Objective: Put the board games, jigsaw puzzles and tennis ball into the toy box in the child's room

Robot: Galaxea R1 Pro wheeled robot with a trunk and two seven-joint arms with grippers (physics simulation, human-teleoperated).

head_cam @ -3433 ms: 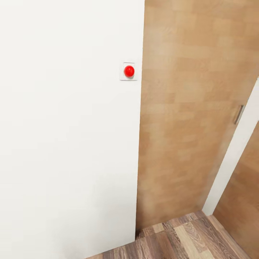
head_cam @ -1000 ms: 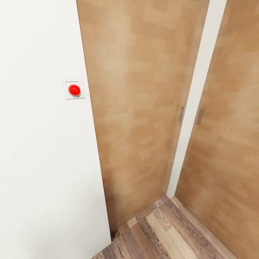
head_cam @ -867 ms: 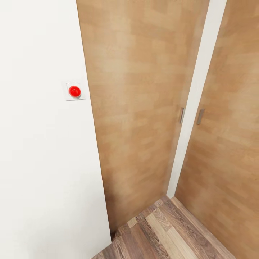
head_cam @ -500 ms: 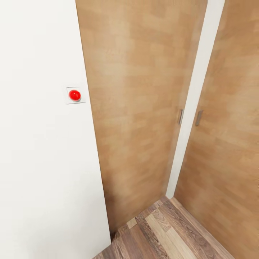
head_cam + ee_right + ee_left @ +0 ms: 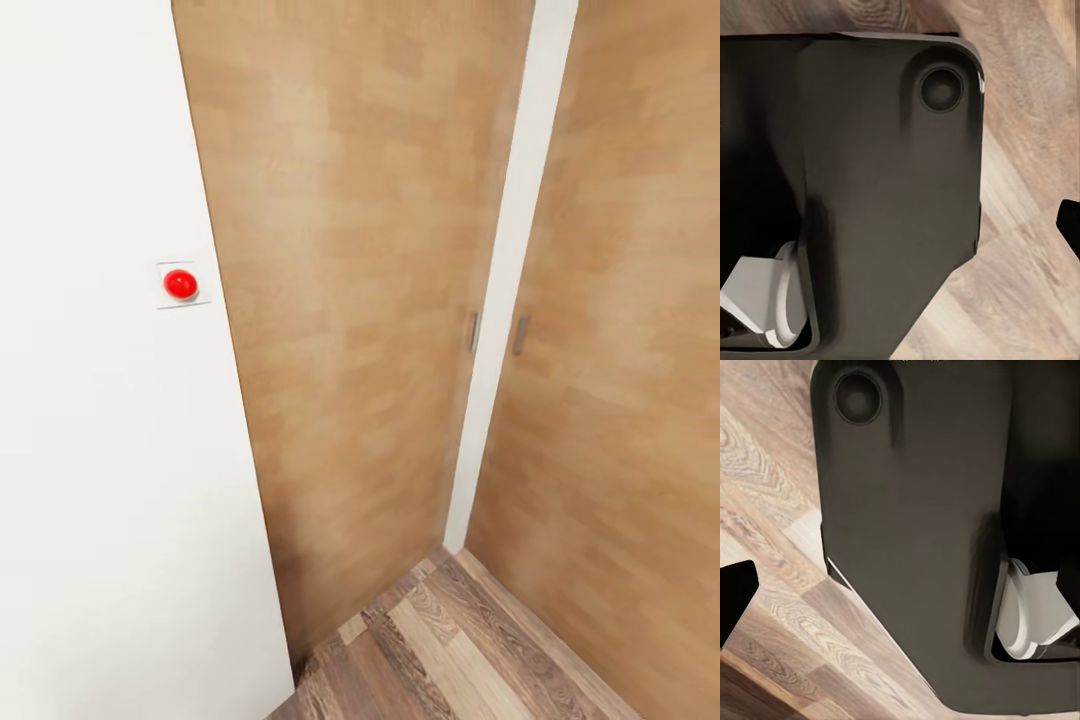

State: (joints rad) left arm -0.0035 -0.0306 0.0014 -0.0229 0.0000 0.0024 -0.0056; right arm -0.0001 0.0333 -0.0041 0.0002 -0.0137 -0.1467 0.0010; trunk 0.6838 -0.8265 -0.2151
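Wall, red button, wooden doors

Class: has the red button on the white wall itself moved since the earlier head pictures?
No. The red button keeps its spot beside the wooden door edge; the camera turned.

View panned right along wooden doors

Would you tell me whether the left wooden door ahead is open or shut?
Shut: the left wooden door sits against the white post, with no gap.
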